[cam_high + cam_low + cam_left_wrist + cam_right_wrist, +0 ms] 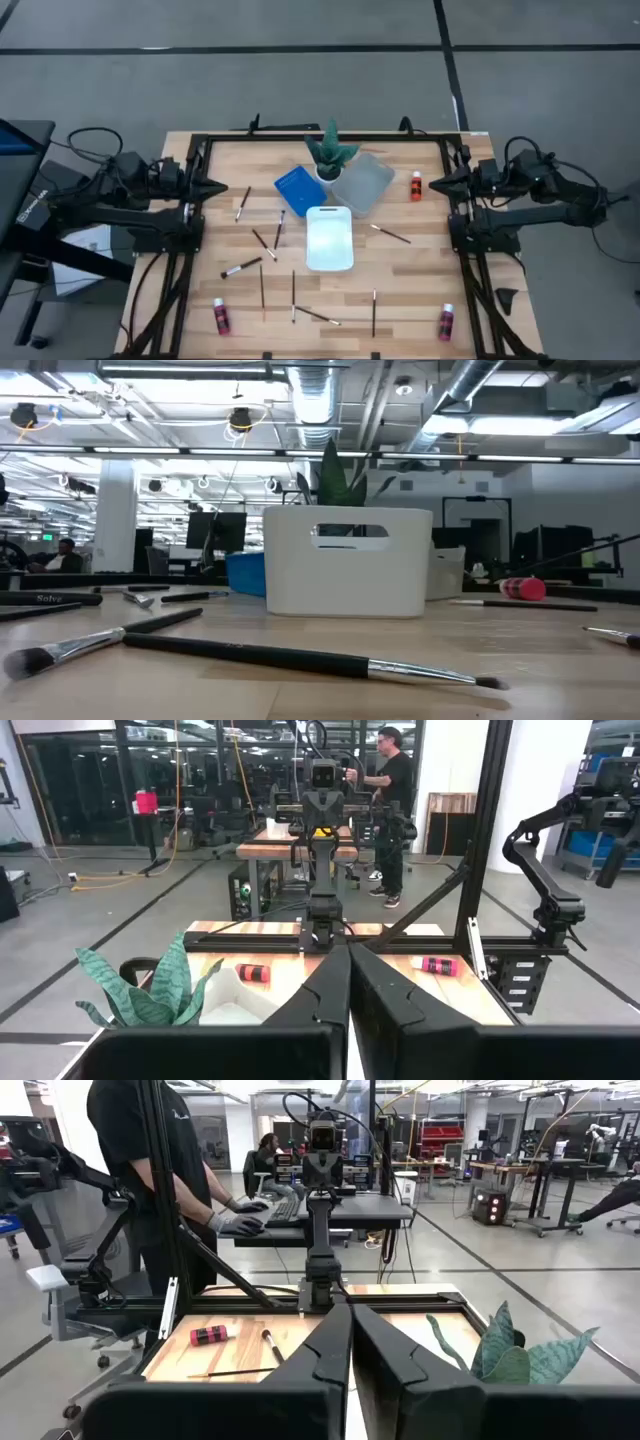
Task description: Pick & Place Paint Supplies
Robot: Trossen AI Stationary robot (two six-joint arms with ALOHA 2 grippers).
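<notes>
Several thin paintbrushes lie flat and scattered on the wooden table, among them one at the left, one at the right and a long dark one near the front edge. Three red bottles with white caps lie on their sides: one at the far right, one at the near left and one at the near right. My left gripper hovers shut at the table's left edge. My right gripper hovers shut at the right edge. Neither holds anything.
A blue tray, a grey tray and a white tray sit mid-table, with a green potted plant behind them. A black frame runs around the table. A person stands beyond the left side.
</notes>
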